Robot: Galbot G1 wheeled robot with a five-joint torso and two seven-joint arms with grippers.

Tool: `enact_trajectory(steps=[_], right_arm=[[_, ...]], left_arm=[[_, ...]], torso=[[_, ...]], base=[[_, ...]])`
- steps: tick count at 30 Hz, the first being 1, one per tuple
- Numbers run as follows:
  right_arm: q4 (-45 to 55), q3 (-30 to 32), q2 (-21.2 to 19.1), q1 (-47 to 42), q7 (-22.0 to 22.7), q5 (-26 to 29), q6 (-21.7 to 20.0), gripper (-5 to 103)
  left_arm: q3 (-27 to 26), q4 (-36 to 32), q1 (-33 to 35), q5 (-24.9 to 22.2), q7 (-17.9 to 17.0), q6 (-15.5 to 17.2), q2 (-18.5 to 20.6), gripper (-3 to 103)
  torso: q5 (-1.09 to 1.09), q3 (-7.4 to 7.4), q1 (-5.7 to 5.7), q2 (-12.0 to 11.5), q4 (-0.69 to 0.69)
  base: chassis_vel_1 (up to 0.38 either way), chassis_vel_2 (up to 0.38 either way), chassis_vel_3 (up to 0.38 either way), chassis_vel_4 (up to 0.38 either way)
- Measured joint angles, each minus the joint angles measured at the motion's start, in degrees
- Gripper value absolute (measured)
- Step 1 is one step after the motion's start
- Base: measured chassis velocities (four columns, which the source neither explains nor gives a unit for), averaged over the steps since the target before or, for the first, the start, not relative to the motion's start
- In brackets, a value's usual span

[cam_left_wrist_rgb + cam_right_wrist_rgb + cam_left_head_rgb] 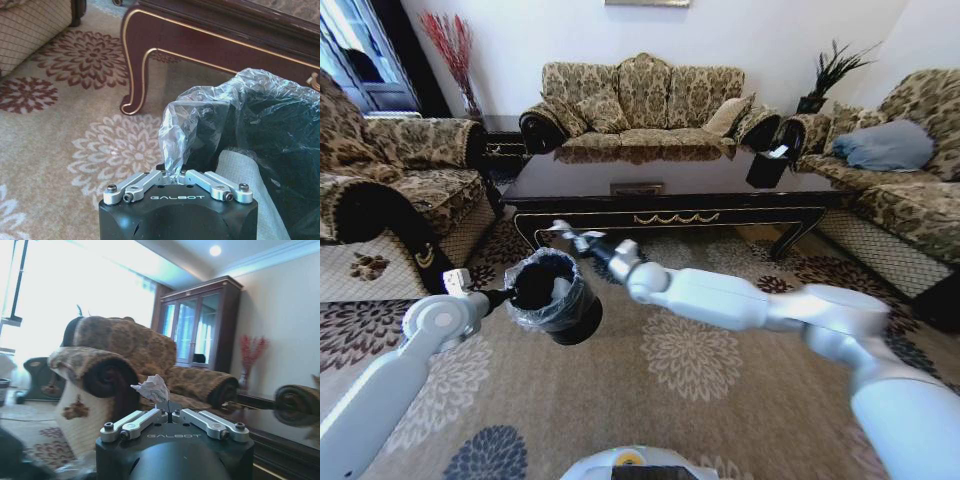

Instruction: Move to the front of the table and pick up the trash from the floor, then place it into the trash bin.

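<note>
A beige carpet with large brown and cream flower patterns (680,360) covers the floor of a sitting room. Leopard-patterned sofas (645,100) ring a long, low, glossy dark-brown coffee table with a gold scroll on its front edge (670,190); a small black container with white paper (768,165) stands at the table's right end.

In front of the table, the left pincer (503,295) is clenched on the ruffled edge of the translucent grey plastic bag lining the small round black trash bin (555,295), holding the bin tilted above the carpet. The right pincer (563,234) hangs between the table's front edge and the bin, just above the bin's rim, clenched on a crumpled white tissue (151,388).
</note>
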Motion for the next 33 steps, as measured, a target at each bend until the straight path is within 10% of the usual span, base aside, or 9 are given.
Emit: enact_trajectory(steps=[10,33], right_arm=[[-0.2,-3.2,1.9,0.1,0.2,-0.3,0.0,-2],[-0.8,-3.8,-3.5,0.0,0.4,-1.9,-0.4,85]], left_arm=[[1.2,3.2,-3.7,-0.2,1.1,-0.1,0.4,3],[0.1,2.8,-2.9,0.1,1.6,-0.1,1.4,3]], torso=[[0.02,0.00,-0.01,0.0,-0.05],[0.04,0.00,-0.01,0.0,-0.06]], base=[[0.000,0.000,0.000,0.000],[0.000,0.000,0.000,0.000]])
